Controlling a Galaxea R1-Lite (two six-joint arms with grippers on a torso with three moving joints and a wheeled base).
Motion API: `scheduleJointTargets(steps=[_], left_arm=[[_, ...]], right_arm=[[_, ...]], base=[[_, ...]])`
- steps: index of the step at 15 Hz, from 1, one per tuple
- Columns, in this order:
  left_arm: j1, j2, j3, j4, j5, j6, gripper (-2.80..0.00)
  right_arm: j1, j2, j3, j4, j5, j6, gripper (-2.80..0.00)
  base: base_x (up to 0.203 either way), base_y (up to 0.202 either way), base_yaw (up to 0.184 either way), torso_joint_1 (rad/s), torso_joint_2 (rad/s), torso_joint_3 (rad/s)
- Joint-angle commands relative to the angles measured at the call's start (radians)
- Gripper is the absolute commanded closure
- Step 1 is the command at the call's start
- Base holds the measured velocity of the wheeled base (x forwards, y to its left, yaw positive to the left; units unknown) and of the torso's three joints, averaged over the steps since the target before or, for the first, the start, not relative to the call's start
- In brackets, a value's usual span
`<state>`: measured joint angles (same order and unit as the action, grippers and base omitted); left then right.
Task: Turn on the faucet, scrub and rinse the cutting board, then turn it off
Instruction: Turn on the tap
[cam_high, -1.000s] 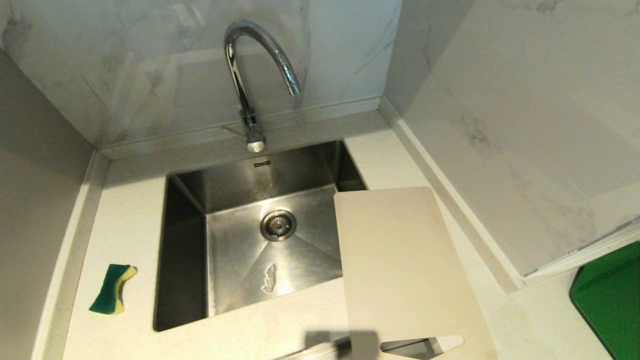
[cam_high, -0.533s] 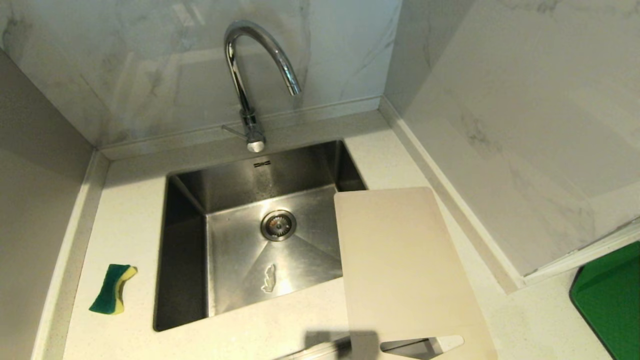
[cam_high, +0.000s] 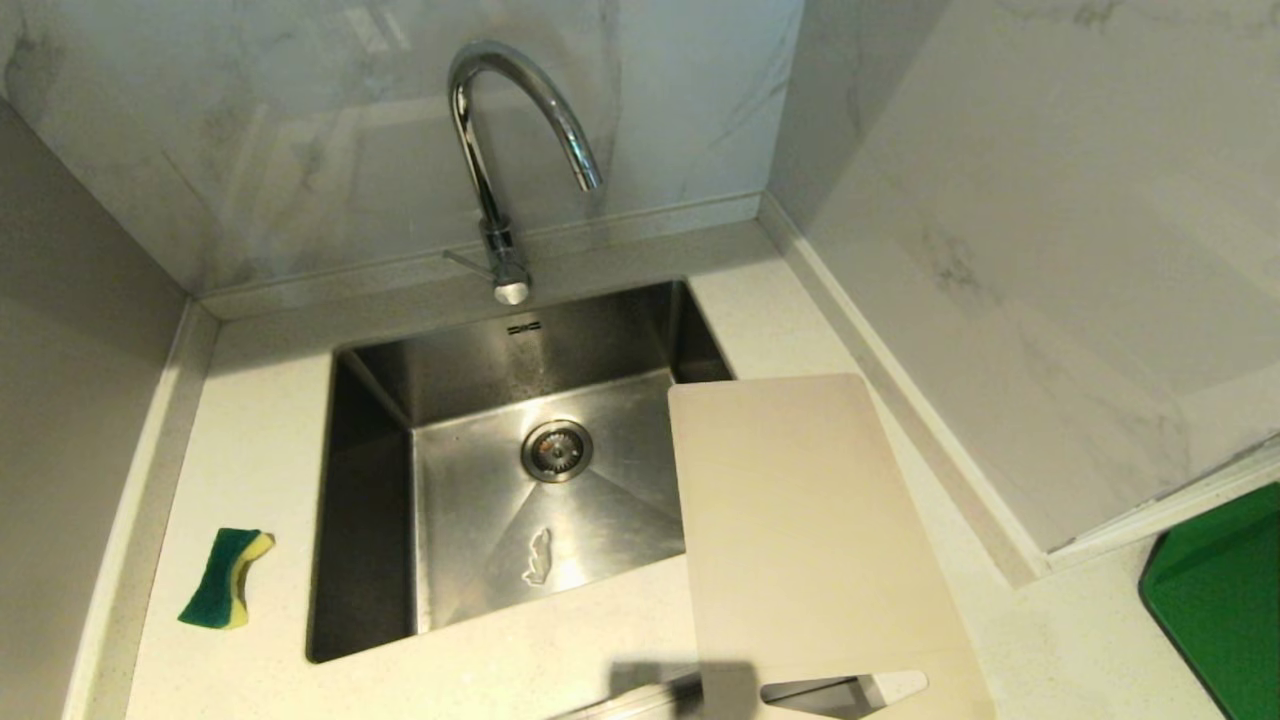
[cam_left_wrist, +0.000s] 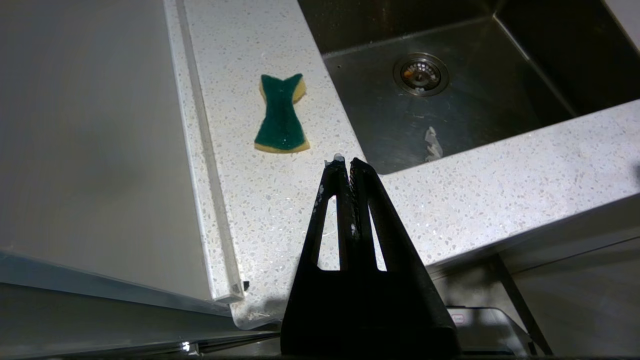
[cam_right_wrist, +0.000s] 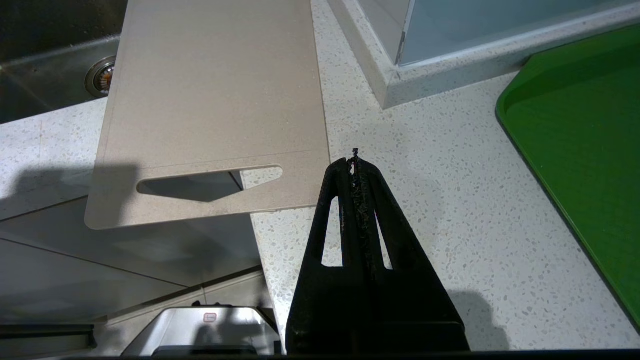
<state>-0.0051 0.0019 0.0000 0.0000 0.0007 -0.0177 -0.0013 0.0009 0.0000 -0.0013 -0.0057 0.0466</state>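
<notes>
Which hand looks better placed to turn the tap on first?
Probably the left hand. The faucet has its thin lever pointing toward the robot's left, and the cutting board lies in front of the right hand. Both hands are shut and empty.

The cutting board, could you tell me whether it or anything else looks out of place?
Yes: the cutting board lies askew, one corner jutting over the sink and its handle end overhanging the counter's front edge. A small pale scrap lies on the sink floor.
</notes>
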Motion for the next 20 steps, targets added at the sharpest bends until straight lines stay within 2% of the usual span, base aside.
scheduleJointTargets(steps=[1, 6, 8, 11, 17, 20], left_arm=[[0.001, 0.0, 0.003, 0.0, 0.001, -0.002, 0.0], [0.004, 0.001, -0.002, 0.004, 0.002, 0.017, 0.0], [0.005, 0.021, -0.09, 0.03, 0.004, 0.036, 0.0], [0.005, 0.207, -0.329, 0.099, 0.02, 0.041, 0.0], [0.009, 0.698, -0.857, 0.179, 0.06, 0.056, 0.0], [0.009, 0.914, -1.125, 0.229, 0.119, 0.09, 0.0]], right_arm=[[0.0, 0.001, 0.0, 0.0, 0.0, 0.001, 0.0], [0.0, 0.001, 0.0, 0.0, 0.0, -0.001, 0.0], [0.0, 0.001, 0.0, 0.0, 0.0, -0.001, 0.0], [0.0, 0.001, 0.0, 0.0, 0.0, -0.001, 0.0], [0.0, 0.001, 0.0, 0.0, 0.0, -0.001, 0.0], [0.0, 0.001, 0.0, 0.0, 0.0, -0.001, 0.0]], base=[[0.0, 0.0, 0.0, 0.0, 0.0, 0.0], [0.0, 0.0, 0.0, 0.0, 0.0, 0.0], [0.0, 0.0, 0.0, 0.0, 0.0, 0.0], [0.0, 0.0, 0.0, 0.0, 0.0, 0.0], [0.0, 0.0, 0.0, 0.0, 0.0, 0.0], [0.0, 0.0, 0.0, 0.0, 0.0, 0.0]])
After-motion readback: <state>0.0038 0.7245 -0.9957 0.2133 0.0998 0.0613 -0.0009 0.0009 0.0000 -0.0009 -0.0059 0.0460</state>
